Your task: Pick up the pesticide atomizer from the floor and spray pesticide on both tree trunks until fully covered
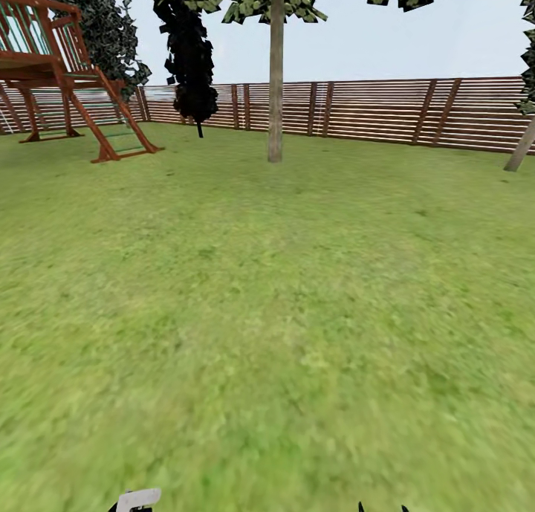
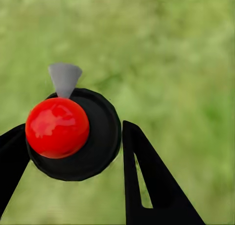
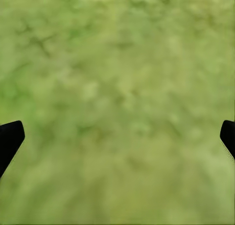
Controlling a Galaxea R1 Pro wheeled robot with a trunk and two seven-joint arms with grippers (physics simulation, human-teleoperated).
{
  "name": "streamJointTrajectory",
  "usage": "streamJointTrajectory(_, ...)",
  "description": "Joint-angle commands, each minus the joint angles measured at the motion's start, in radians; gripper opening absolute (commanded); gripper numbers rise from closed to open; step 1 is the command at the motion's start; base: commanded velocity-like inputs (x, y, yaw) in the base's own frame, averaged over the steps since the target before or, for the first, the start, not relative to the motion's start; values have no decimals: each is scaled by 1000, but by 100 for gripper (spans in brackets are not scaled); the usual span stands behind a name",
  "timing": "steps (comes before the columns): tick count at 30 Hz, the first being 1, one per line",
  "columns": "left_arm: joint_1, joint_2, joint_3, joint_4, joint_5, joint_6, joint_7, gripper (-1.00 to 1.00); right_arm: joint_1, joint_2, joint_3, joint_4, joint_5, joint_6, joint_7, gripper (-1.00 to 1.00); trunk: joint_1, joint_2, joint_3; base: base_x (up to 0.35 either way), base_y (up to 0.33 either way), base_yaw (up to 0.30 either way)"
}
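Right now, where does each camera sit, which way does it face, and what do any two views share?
Head view: on the head, facing forward over lawn toward the upright tree trunk, leaning tree trunk, fence and play frame.
Left wrist view: looks along the left gripper, shut on the pesticide atomizer, grass beyond.
Right wrist view: the open right gripper faces bare grass.
Shared: the atomizer's grey head shows in head and left wrist views.

Mottled green grass floor [image 1: 282, 311] carries an upright tree trunk [image 1: 276, 88] at twelve o'clock, a leaning trunk [image 1: 520, 149] at two, a wooden play frame [image 1: 67, 73] at ten.
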Motion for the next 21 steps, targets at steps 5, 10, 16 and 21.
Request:
streamJointTrajectory(5,0,0,0,0,0,0,0,-100,0,0,0,0,0,0,0,100,0,0,0,339,0,0)
streamJointTrajectory(10,0,0,0,0,0,0,0,-100,0,0,0,0,0,0,0,100,0,0,0,339,0,0)
streamJointTrajectory(16,0,-1,0,0,0,0,0,-100,0,2,-4,-99,-7,-2,-4,100,0,0,0,339,0,0)
streamJointTrajectory(21,0,-2,0,1,0,1,0,-100,0,-8,-3,-121,-3,-2,-4,100,0,0,0,339,0,0)
